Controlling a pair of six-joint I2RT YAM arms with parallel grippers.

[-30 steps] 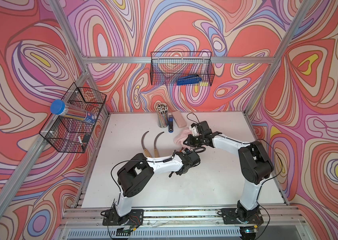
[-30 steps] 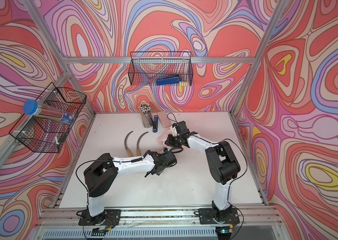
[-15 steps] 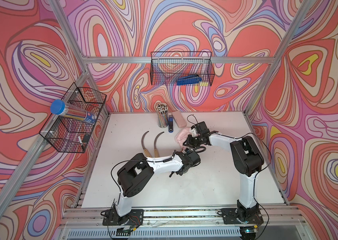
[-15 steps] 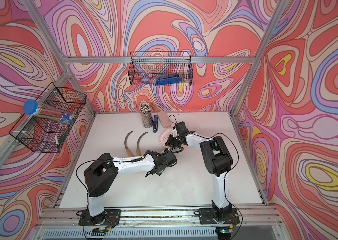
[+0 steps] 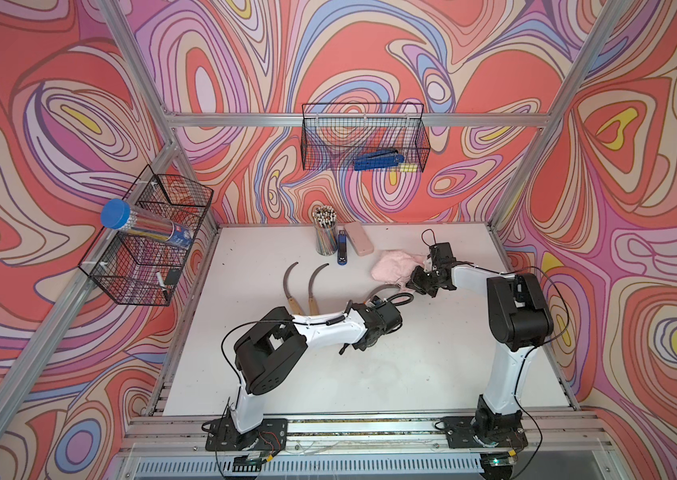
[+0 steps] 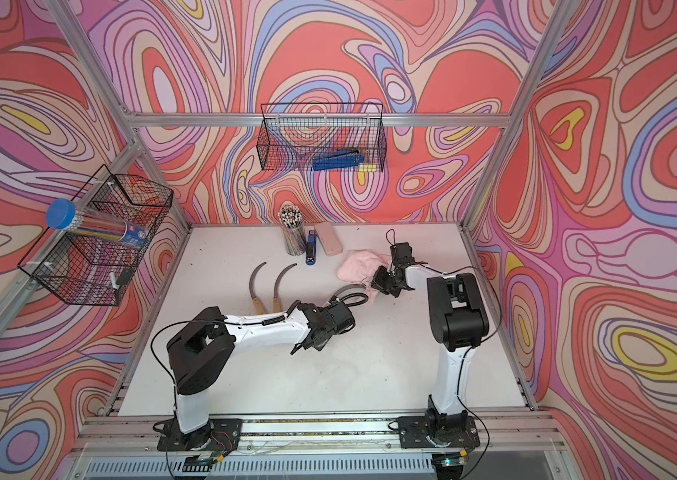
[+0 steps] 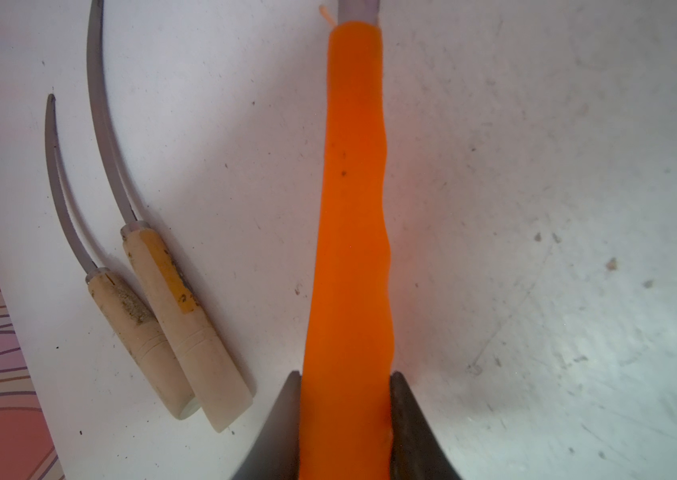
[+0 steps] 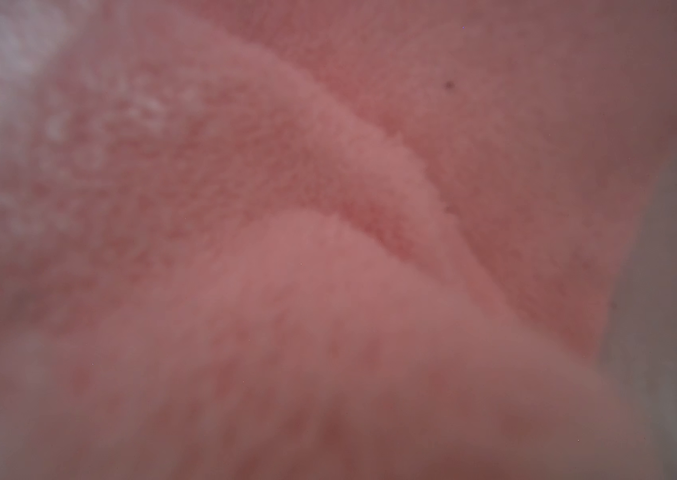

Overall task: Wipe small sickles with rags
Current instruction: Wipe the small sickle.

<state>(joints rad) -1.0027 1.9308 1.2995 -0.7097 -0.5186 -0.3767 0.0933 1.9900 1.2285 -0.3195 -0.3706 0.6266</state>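
Note:
My left gripper [image 7: 345, 386] is shut on the orange handle [image 7: 349, 249] of one small sickle, held low over the table. In both top views its grey blade [image 5: 379, 289] [image 6: 347, 288] curves out from the left gripper [image 5: 372, 303] into the pale-pink rag [image 5: 395, 266] [image 6: 359, 266]. My right gripper [image 5: 420, 282] is shut on the rag where it meets the blade. The rag [image 8: 328, 249] fills the right wrist view and hides the jaws. Two wooden-handled sickles [image 5: 289, 282] [image 5: 316, 282] lie side by side behind the left forearm, also seen as sickles [image 7: 137, 316] [image 7: 179, 299] in the left wrist view.
A cup of pencils [image 5: 325, 232], a blue stapler [image 5: 342, 249] and a smooth pink case [image 5: 357, 237] stand at the back of the white table [image 5: 432, 374]. Wire baskets hang on the back wall [image 5: 364, 143] and the left wall [image 5: 149, 241].
My right gripper has carried the rag a little left, then farther right along the blade, and the right arm's elbow has risen. The left arm and its sickle have stayed put.

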